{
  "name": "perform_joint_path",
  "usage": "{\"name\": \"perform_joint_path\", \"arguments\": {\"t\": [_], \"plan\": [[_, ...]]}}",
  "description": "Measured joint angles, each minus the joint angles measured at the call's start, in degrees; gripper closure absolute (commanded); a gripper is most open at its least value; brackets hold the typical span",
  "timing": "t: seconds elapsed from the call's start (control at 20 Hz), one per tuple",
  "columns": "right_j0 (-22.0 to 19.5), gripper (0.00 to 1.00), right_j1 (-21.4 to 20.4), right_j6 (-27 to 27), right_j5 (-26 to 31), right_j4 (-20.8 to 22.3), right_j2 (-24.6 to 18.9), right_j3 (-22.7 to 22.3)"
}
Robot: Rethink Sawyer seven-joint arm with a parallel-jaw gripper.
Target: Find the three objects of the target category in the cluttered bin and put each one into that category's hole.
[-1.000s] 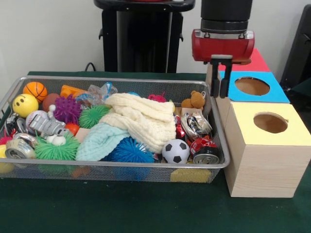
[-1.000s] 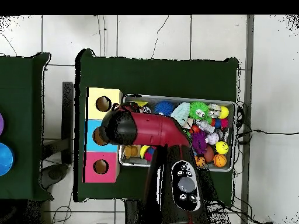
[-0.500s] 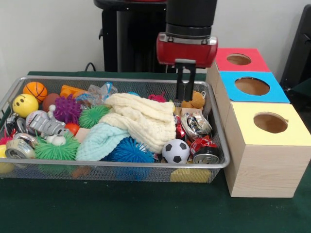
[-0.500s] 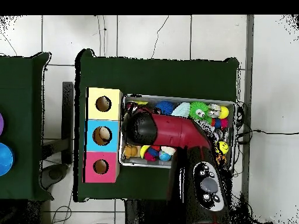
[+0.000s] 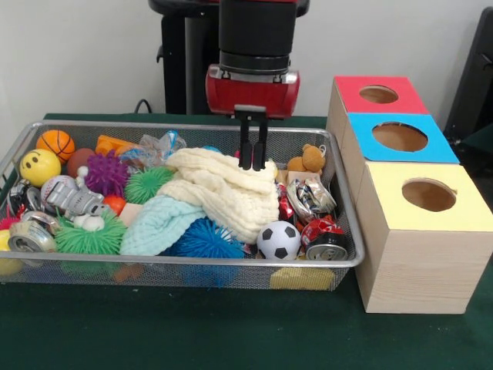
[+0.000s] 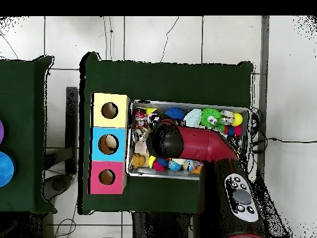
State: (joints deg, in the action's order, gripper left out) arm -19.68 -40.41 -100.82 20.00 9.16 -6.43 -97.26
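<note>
Above the bin (image 5: pixel 348 258), the end effector (image 5: pixel 252 163) hangs empty, fingers nearly together, over cream knitwear (image 5: pixel 227 191).

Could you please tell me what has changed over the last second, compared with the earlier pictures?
The gripper travelled sideways from above the blue box to over the bin; it now hangs above the cream knit cloth, jaws close together, holding nothing. In the front view that is a move to the left. The bin's contents and the three boxes stayed where they were.

one bin (image 5: pixel 350 260); three boxes (image 5: pixel 420 235); one teddy bear (image 5: pixel 308 160)
</note>
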Motion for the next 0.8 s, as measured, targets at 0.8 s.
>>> {"name": "perform_joint_path", "arguments": {"t": [0.8], "plan": [[0.43,1.00,6.81,0.00,-4.67,4.86,-1.15,-1.03]]}}
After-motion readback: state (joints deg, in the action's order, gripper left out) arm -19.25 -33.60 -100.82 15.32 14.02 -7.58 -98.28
